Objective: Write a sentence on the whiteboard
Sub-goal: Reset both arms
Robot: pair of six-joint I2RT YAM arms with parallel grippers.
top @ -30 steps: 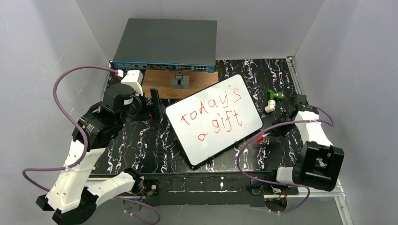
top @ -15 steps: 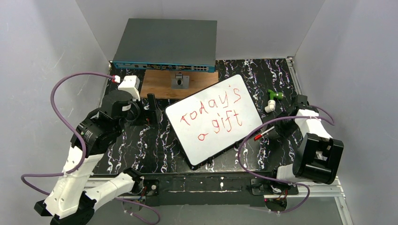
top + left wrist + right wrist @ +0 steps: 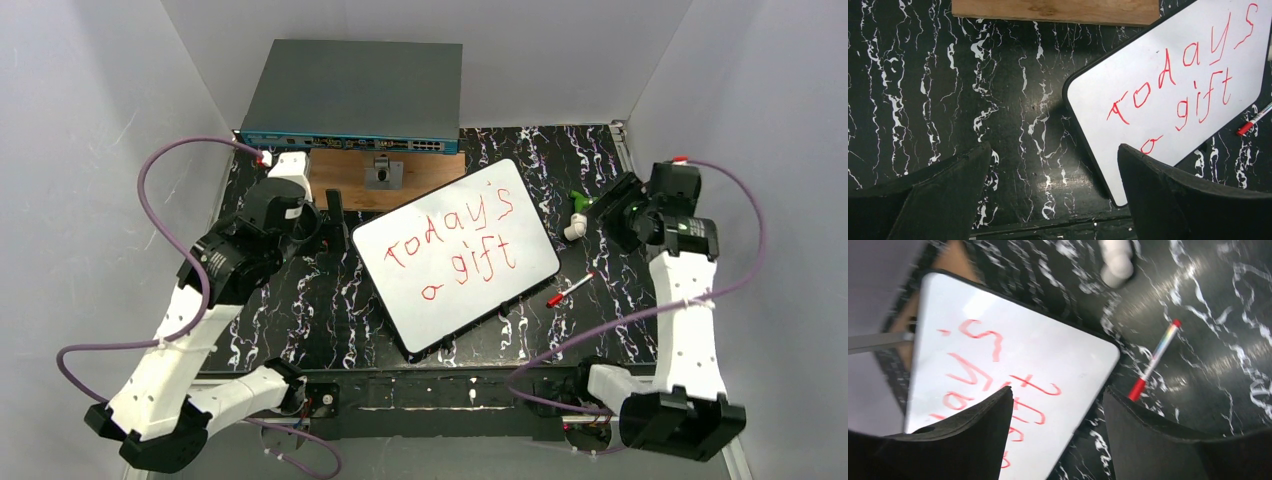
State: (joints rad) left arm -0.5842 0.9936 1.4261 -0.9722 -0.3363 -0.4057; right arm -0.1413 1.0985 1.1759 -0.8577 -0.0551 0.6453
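The whiteboard (image 3: 455, 255) lies tilted on the black marbled table, with "today's gift" and a small loop written on it in red. It also shows in the left wrist view (image 3: 1178, 85) and the right wrist view (image 3: 1013, 355). A red-capped marker (image 3: 571, 290) lies loose on the table just off the board's right corner (image 3: 1254, 120) (image 3: 1154, 360). My right gripper (image 3: 612, 207) hangs open and empty above the table, beyond the marker (image 3: 1058, 390). My left gripper (image 3: 335, 228) is open and empty beside the board's left corner (image 3: 1053, 147).
A grey network switch (image 3: 352, 95) stands at the back. In front of it a brown wooden plate (image 3: 340, 185) carries a small grey metal piece (image 3: 383, 172). A white and green fitting (image 3: 580, 212) lies by the right gripper. Grey walls close in both sides.
The right gripper has opened and let go of the marker, which now lies on the table. The right arm has risen and swung toward the far right. The left arm has shifted slightly.
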